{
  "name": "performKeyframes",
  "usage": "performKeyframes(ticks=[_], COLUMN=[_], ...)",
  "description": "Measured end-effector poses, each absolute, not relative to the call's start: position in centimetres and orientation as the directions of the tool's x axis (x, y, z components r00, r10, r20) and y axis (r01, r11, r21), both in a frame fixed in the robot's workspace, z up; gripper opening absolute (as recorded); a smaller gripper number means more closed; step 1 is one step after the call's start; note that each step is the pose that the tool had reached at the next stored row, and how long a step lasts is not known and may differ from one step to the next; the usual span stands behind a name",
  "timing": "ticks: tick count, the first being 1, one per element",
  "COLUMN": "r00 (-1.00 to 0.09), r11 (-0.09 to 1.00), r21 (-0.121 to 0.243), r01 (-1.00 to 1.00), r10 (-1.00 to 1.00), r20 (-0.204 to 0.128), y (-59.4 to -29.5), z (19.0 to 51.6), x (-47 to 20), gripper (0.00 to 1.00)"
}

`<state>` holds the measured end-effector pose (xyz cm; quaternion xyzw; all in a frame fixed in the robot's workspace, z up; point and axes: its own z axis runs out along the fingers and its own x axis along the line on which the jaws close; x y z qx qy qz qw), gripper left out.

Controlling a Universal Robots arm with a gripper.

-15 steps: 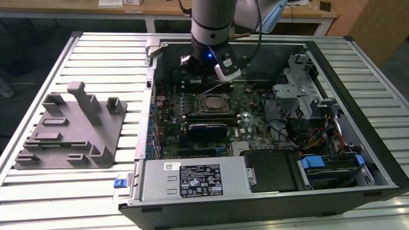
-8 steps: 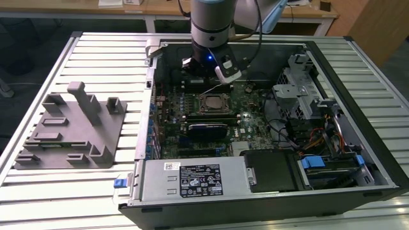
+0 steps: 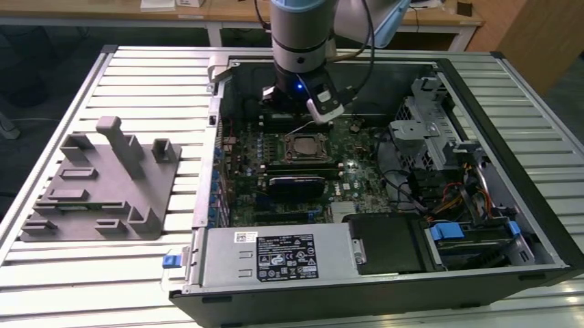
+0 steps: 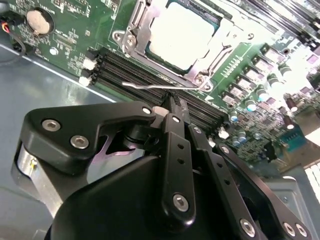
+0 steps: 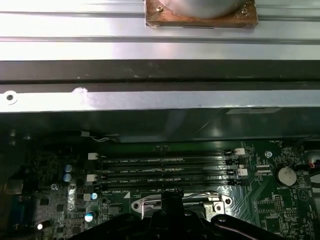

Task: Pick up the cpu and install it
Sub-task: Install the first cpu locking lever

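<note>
The cpu (image 3: 301,146) lies flat in its socket on the green motherboard, inside the open computer case. Its pale silvery top (image 4: 181,31) has the metal socket frame around it. My gripper (image 3: 319,113) hangs just behind the socket, above the memory slots. In the second wrist view the black fingers come together at the gripper's tip (image 4: 172,101), shut with nothing between them. The tip is right at the thin wire lever (image 4: 150,86) along the socket's edge. In the first wrist view the gripper tip (image 5: 171,196) sits at the socket frame (image 5: 145,205).
A grey plastic fixture (image 3: 100,183) with upright posts stands on the slatted table at the exterior view's left. Inside the case are black memory slots (image 5: 165,167), a power supply (image 3: 273,256), a drive cage (image 3: 429,130) and cables. The case wall (image 5: 150,100) rises close behind the slots.
</note>
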<state>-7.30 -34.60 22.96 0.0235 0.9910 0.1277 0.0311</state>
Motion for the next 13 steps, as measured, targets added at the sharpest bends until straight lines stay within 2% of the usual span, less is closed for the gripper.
performKeyframes(ticks=[10, 13], r00=[-0.991, -0.990], r11=[0.967, 0.968], r21=[0.245, 0.239], r01=[0.073, 0.075], r10=[0.099, 0.101], r20=[-0.094, -0.096], y=[-34.60, -34.61], z=[22.22, 22.17], x=[-7.29, -7.28], gripper=[0.11, 0.11])
